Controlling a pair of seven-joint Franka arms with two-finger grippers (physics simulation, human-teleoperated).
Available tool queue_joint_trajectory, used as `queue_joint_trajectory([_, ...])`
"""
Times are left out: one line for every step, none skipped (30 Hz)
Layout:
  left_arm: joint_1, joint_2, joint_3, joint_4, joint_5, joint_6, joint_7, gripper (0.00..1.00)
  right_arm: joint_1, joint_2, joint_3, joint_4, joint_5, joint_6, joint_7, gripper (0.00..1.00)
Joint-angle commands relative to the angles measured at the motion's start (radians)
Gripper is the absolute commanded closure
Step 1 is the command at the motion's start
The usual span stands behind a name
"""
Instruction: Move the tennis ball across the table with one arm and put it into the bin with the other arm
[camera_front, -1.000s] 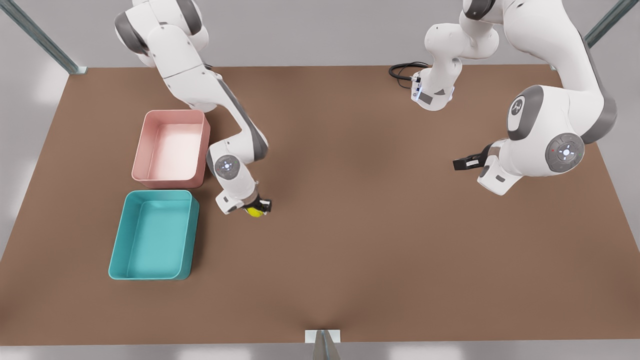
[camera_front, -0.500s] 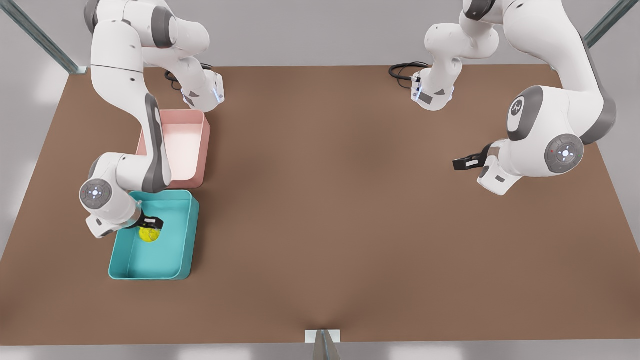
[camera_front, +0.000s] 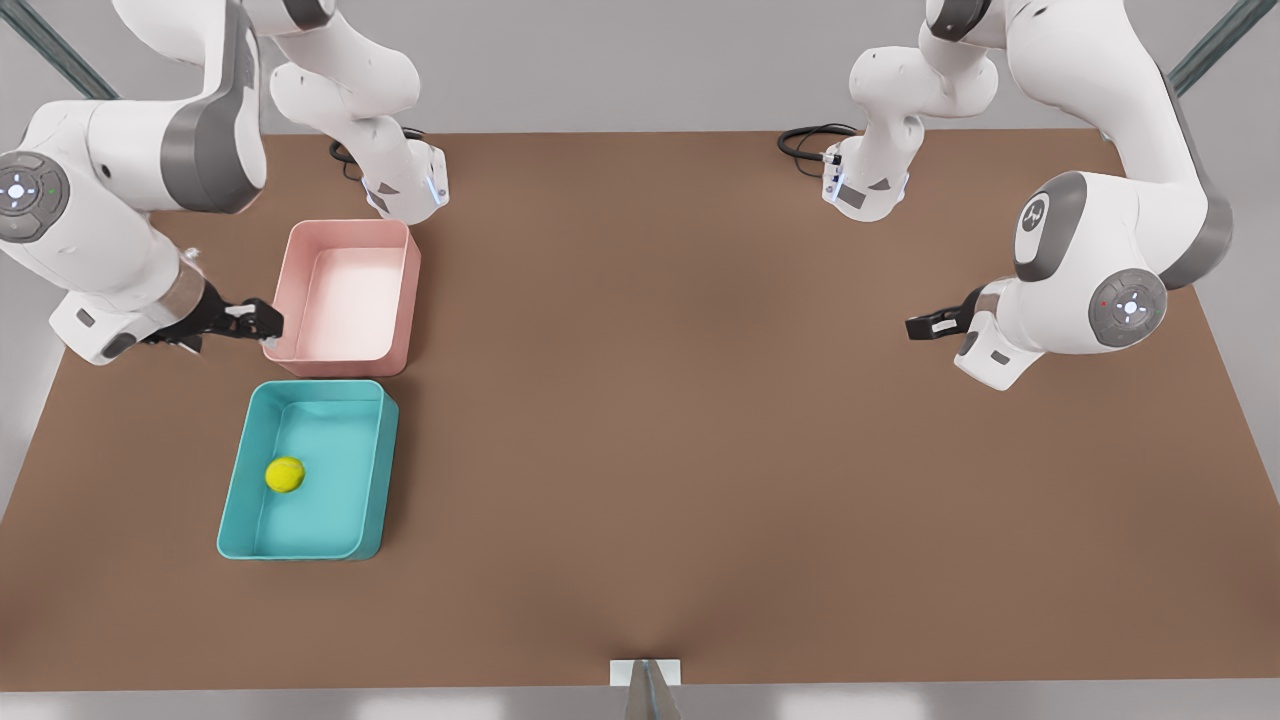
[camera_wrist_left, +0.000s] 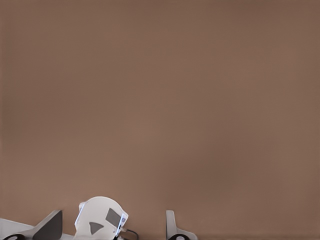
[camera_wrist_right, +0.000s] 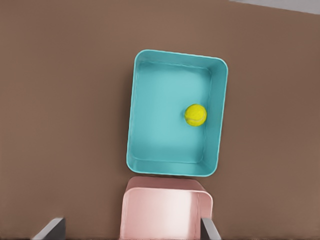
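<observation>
The yellow-green tennis ball (camera_front: 284, 474) lies loose on the floor of the teal bin (camera_front: 385, 460), near the front view's left edge of the brown table (camera_front: 700, 400). My right gripper (camera_front: 255, 322) hovers open and empty beside the pink tray, well clear of the bin. From that wrist I look down on the tennis ball (camera_wrist_right: 195, 115) inside the bin (camera_wrist_right: 131, 115), with my right gripper (camera_wrist_right: 131, 231) spread wide. On the front view's right, my left gripper (camera_front: 925, 325) waits open and empty above bare table, as the left wrist view of the left gripper (camera_wrist_left: 111, 229) confirms.
A pale pink tray (camera_front: 412, 290) stands just behind the bin, also seen as the pink tray (camera_wrist_right: 165, 210) from the right wrist. Two arm bases and a black cable (camera_front: 805, 140) sit at the table's far edge.
My right gripper carried the ball from the table to over the bin, let it go, then rose and drew back beside the pink tray. The left arm stayed still.
</observation>
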Motion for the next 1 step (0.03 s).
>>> queue_joint_trajectory([0.000, -0.001, 0.000, 0.000, 0.000, -0.004, -0.004, 0.00, -0.006, -0.003, 0.002, -0.006, 0.015, -0.071, -0.069, 0.00])
